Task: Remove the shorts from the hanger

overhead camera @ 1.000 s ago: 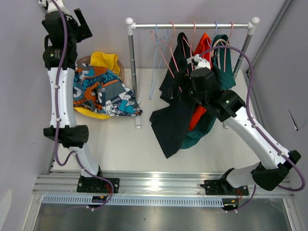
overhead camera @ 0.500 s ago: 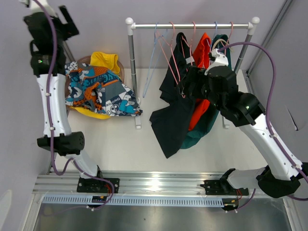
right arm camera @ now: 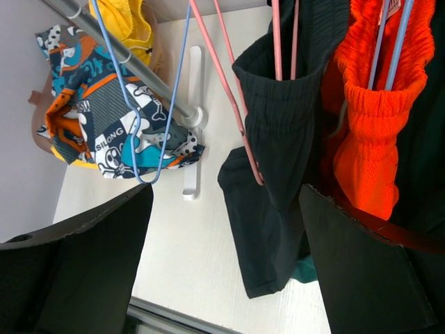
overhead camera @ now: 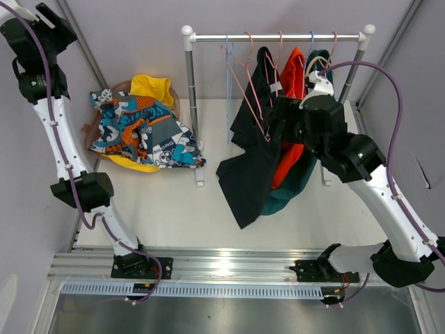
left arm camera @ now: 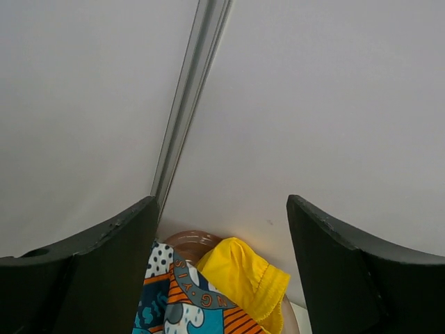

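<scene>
The white bench [overhead camera: 208, 216] carries a white clothes rack [overhead camera: 278, 37] at its far side. The left arm [overhead camera: 59, 132] reaches high into the far left corner, well apart from everything. The right arm [overhead camera: 375, 188] bends in toward the hanging clothes.

Three of the shorts are on the rail. The teal shorts [overhead camera: 288, 198] hang furthest right, mostly hidden. The dark shorts [overhead camera: 247, 177] hang on a pink hanger [right arm camera: 236, 104] at the left of the three, and the orange-red shorts [overhead camera: 284, 163] hang between them.

Left of the rack, the patterned shorts [overhead camera: 142, 132] lie heaped on a round brown basket [left arm camera: 182, 240] (only its rim shows), with the yellow shorts [overhead camera: 151, 87] tucked in behind them. A bare blue hanger [right arm camera: 156, 139] dangles from the rail.

The left fingers [left arm camera: 90, 271] are spread with nothing between them. The right fingers [right arm camera: 83, 264] stand wide apart, facing the waistband of the dark shorts and gripping nothing.
</scene>
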`<state>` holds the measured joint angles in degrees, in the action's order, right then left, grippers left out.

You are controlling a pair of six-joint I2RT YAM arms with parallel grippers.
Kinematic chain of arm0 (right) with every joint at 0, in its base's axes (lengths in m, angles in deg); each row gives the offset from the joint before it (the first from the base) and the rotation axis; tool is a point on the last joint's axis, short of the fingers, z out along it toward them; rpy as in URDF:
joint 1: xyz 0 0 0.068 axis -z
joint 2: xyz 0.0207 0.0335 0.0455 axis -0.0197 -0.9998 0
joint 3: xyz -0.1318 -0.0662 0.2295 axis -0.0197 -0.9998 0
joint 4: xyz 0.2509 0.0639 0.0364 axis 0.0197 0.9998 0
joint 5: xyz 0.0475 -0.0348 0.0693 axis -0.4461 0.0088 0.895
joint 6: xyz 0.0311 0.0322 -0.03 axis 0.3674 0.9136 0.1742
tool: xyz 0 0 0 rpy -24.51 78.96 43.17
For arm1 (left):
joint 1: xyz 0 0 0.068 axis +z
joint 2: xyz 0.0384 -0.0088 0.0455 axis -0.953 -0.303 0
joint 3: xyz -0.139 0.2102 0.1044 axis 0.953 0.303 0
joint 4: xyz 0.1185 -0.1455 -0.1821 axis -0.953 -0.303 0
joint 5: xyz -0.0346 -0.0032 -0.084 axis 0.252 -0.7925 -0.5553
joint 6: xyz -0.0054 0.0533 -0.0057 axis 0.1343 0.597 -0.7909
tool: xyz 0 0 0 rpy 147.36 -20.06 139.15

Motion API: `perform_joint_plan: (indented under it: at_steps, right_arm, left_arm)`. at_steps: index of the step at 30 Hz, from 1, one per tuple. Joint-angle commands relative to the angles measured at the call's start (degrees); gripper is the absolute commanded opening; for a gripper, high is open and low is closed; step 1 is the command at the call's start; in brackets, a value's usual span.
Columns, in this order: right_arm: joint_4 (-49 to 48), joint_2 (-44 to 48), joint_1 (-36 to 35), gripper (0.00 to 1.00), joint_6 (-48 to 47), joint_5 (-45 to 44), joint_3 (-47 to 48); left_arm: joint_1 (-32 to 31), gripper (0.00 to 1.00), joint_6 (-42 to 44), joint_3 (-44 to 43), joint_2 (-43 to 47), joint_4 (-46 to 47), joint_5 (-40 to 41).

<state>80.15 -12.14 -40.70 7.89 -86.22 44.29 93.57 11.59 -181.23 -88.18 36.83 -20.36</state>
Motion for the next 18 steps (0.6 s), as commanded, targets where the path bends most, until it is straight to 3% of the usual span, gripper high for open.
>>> perform_joint_plan:
  at_steps: [1, 9, 11, 13, 15, 18]
  right_arm:
    - [-0.02, -0.79, 0.46, 0.93, -1.38, -0.05, 0.56]
    - [0.25, -1.67, 1.43, 0.93, -2.96, -1.71, 0.82]
    - [-0.89, -1.23, 1.43, 0.93, -3.40, -2.85, 1.08]
    - [-2.82, -0.44, 1.43, 0.93, -4.19, -3.73, 1.26]
    - [-3.97, -1.13, 1.78, 0.93, -5.68, -4.97, 2.40]
    - [-5.99, -4.55, 3.01, 0.93, -8.66, -6.28, 6.26]
  left_arm:
    - [0.41, 0.81, -3.19, -2.91, -0.40, 6.71, -3.60]
    - [0.85, 0.86, -5.03, -5.11, -4.89, 12.08, -10.62]
    - [0.59, 0.94, -6.87, -3.97, -4.36, 13.31, -18.31]
    - [-0.46, 0.97, -6.97, -3.70, -2.27, 8.95, -19.16]
    - [-3.54, 0.99, -4.16, -0.90, 0.37, 7.17, -18.37]
    - [-7.84, 0.99, -6.53, 7.00, 5.82, 9.36, -22.67]
